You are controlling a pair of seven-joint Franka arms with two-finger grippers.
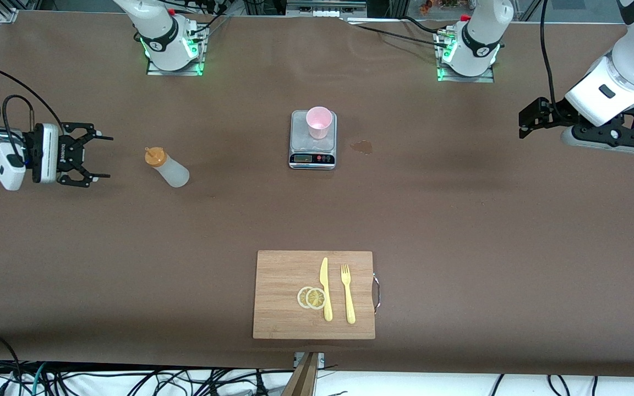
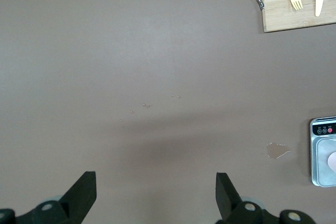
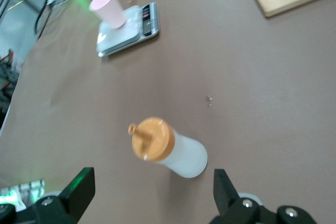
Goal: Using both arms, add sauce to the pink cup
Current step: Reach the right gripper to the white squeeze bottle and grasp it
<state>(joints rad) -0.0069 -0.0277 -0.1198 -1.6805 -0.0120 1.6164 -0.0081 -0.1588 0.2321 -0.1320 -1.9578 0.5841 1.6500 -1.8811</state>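
Observation:
The sauce bottle [image 1: 167,166], whitish with an orange nozzle cap, stands on the table toward the right arm's end. It also shows in the right wrist view [image 3: 173,151]. My right gripper [image 1: 109,157] is open and empty, well above the table to the side of the bottle and apart from it, with the fingers pointing at it [image 3: 153,172]. The pink cup [image 1: 318,122] stands on a grey kitchen scale [image 1: 312,153] at mid-table; it also shows in the right wrist view [image 3: 107,8]. My left gripper [image 1: 522,125] is open and empty, up over bare table at the left arm's end [image 2: 155,178].
A small sauce spill [image 1: 362,147] lies beside the scale toward the left arm's end. A wooden cutting board [image 1: 284,286] near the front edge carries a yellow knife [image 1: 325,289], a fork [image 1: 348,294] and lemon slices [image 1: 311,297].

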